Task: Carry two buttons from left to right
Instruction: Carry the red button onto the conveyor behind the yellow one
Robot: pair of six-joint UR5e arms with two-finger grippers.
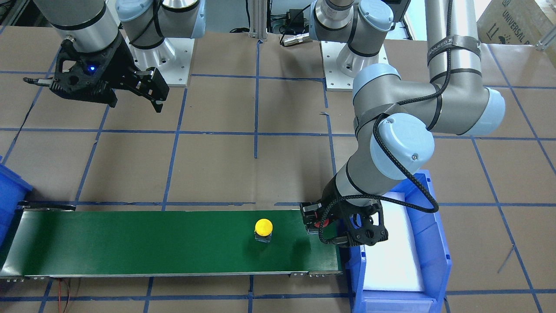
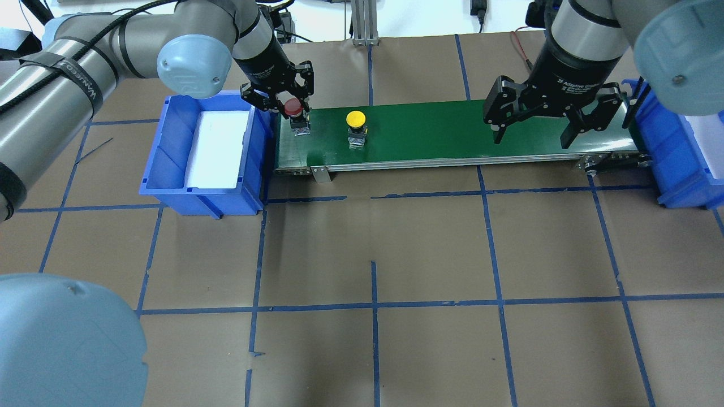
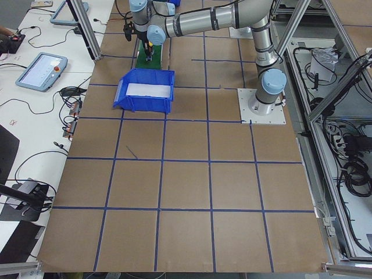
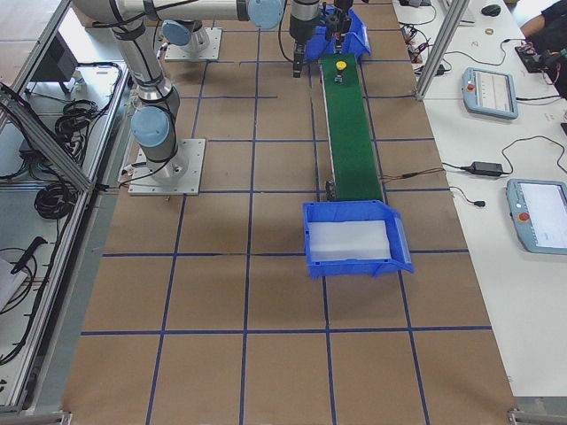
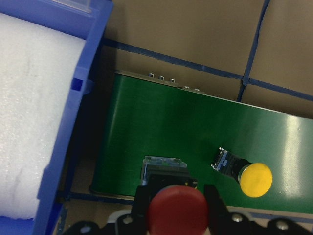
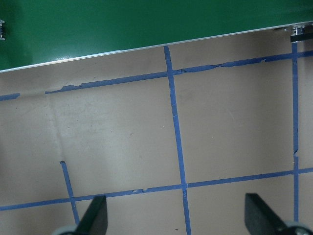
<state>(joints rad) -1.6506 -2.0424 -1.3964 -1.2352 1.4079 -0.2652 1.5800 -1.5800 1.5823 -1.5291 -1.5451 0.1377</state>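
While left claw (image 2: 294, 111) clamps the red button (image 5: 175, 210), seat it upright, nine o'clock of yellow button (image 2: 356, 118); right claw (image 2: 531, 141) wide, empty.

- Overhead view: from behind the robot (image 2: 85, 62), looking down across the worktop (image 2: 373, 243) to the green belt (image 2: 452, 133) beyond.
- Front-facing view: opposite side, steeply down, belt nearest.
- Side views: far off, along the belt from each end.
- Wrist cameras: close above the belt, each catching part.
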